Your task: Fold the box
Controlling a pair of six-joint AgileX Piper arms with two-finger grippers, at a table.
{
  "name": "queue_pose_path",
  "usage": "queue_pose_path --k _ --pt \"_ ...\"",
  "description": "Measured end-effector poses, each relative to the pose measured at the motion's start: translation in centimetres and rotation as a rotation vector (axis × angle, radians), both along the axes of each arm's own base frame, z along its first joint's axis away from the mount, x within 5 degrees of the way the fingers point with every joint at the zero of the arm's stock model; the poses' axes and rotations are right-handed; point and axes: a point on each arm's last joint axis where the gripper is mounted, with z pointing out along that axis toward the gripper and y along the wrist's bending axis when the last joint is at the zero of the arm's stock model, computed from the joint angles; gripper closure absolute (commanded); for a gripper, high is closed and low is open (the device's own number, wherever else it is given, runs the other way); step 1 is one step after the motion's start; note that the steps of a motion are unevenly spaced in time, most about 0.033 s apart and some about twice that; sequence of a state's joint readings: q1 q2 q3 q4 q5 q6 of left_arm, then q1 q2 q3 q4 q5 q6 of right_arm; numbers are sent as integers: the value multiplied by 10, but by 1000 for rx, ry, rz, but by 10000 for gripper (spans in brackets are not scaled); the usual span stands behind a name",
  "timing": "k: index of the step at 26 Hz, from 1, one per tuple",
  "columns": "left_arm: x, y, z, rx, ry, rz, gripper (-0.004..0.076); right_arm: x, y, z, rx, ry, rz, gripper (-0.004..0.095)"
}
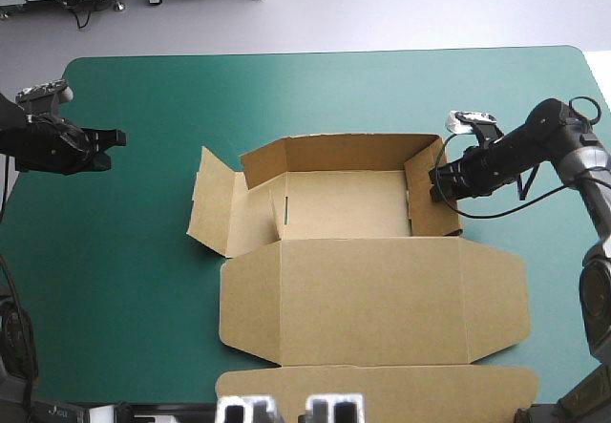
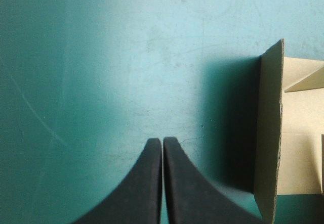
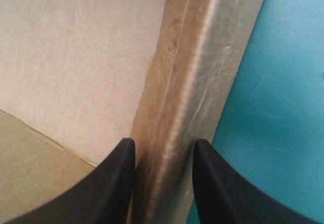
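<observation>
Currently box (image 3: 192, 62) wall is between right gripper's open fingers; should be held square while seated; left gripper (image 2: 162, 140) is pressed together, box ahead.

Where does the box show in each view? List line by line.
High view: box at mid-table.
Left wrist view: its flap ahead of the left end effector, to one side.
Right wrist view: its wall between the right end effector's open fingers.
Shared landmark: teal-green cover.
</observation>
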State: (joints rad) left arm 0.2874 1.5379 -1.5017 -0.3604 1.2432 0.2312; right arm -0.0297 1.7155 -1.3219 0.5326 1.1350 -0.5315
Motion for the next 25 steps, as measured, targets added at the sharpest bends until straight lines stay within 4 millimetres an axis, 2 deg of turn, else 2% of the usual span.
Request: queue_pose_path --k 2,4,6,18,22,25 --pt "0 0 0 0 0 0 727 3 1 -6 12 18 -2 633" --pt "0 0 0 0 0 0 728 4 2 -10 23 34 -3 763" --pt "0 0 0 2 0 -3 727 6 2 -12 31 36 -9 933" --pt "3 -1 2 0 -45 -28 727 9 9 -14 131 64 -35 919" --pt "6 -2 5 -51 -106 -41 727 3 11 3 151 15 -34 921" --pt "11 2 11 -264 -195 -79 727 -10 12 32 165 -68 -32 921"
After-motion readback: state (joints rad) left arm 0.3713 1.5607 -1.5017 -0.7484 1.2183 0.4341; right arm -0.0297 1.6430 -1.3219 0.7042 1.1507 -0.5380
